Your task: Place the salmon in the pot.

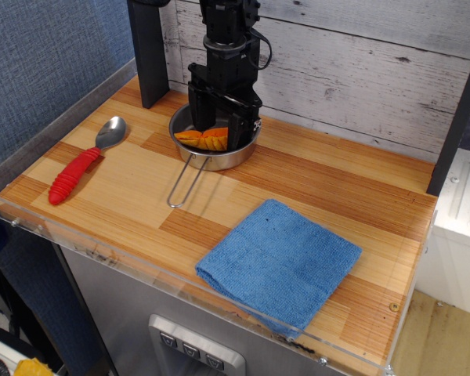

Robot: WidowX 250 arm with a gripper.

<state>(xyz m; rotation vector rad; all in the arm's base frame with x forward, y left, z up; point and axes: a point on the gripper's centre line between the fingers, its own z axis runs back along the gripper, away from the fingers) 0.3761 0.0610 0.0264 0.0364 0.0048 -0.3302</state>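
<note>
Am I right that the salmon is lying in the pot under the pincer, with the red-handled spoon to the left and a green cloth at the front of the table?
One detail is off: the cloth is blue, not green, as the observation.image view shows. The rest holds: the salmon lies in the pot under the pincer, and the red-handled spoon is to the left.
</note>
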